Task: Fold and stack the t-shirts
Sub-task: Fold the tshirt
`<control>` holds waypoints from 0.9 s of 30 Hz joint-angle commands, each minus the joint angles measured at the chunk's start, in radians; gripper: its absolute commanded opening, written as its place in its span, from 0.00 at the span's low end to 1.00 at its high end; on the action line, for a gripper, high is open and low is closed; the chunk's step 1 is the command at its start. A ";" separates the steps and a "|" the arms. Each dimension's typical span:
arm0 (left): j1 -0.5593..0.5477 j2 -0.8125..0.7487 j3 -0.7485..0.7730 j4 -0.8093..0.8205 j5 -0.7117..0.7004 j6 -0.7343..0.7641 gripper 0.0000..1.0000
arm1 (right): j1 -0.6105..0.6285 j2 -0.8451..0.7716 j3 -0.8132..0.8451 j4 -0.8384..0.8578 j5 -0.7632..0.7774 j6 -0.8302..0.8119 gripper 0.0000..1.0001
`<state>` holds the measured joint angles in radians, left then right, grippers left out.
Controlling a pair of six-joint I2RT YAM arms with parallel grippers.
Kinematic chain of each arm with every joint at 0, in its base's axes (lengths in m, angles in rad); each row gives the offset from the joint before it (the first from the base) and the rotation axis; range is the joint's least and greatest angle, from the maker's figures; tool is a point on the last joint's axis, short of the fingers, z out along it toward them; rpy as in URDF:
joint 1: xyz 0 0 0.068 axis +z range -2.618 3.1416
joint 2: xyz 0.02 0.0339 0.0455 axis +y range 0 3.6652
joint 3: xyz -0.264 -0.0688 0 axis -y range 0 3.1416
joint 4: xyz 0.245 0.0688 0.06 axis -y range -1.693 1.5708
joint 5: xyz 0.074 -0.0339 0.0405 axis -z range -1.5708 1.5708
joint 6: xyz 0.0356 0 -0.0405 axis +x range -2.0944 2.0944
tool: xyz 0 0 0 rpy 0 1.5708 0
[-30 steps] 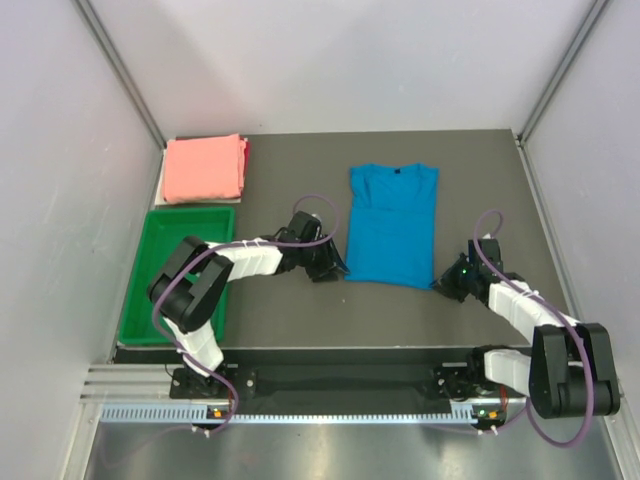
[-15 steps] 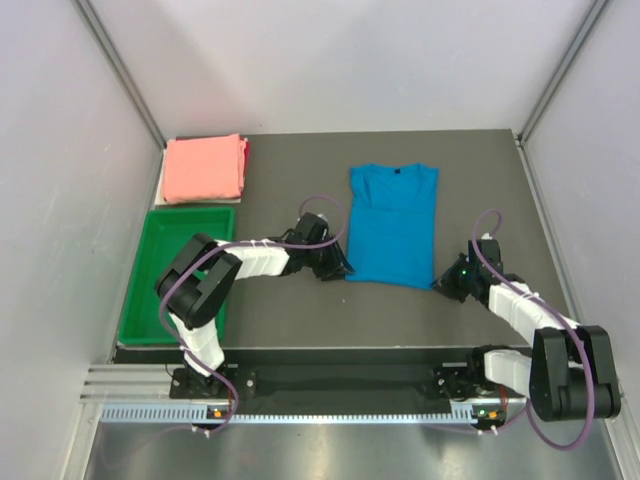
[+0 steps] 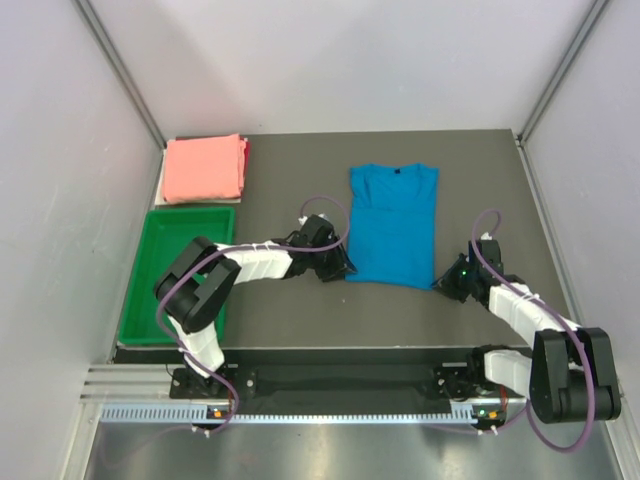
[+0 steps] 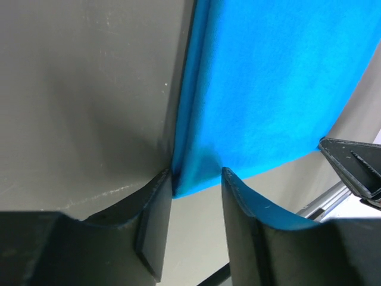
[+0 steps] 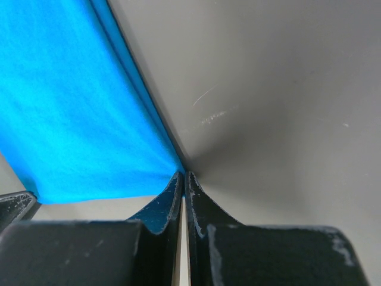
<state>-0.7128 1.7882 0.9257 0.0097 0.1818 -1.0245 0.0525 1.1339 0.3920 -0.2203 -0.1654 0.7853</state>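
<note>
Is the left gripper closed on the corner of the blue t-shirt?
No, the fingers of the left gripper stand apart in the left wrist view, with the corner of the blue t-shirt between them.

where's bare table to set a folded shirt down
Bare table between the pink shirt and the blue shirt, right of the blue shirt, and in the near strip in front of it. Crowded at its near corners, where the left arm and right arm reach in.

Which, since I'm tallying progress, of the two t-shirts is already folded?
The salmon pink t-shirt, a compact folded rectangle at the far left; the blue t-shirt is only partly folded, collar showing.
</note>
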 commanded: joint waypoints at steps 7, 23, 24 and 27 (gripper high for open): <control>-0.039 0.000 -0.094 -0.149 -0.123 -0.008 0.49 | 0.004 0.006 -0.030 -0.004 0.032 -0.037 0.00; -0.091 -0.020 -0.025 -0.332 -0.317 0.015 0.49 | 0.006 0.010 -0.036 0.022 0.015 -0.049 0.00; -0.091 -0.019 -0.027 -0.326 -0.312 0.014 0.49 | 0.006 0.010 -0.038 0.022 0.015 -0.049 0.00; -0.090 -0.006 -0.022 -0.303 -0.292 0.004 0.49 | 0.006 0.004 -0.041 0.021 0.015 -0.047 0.00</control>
<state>-0.8070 1.7382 0.9348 -0.1085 -0.0479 -1.0466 0.0525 1.1343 0.3794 -0.1864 -0.1814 0.7601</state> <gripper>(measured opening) 0.484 0.007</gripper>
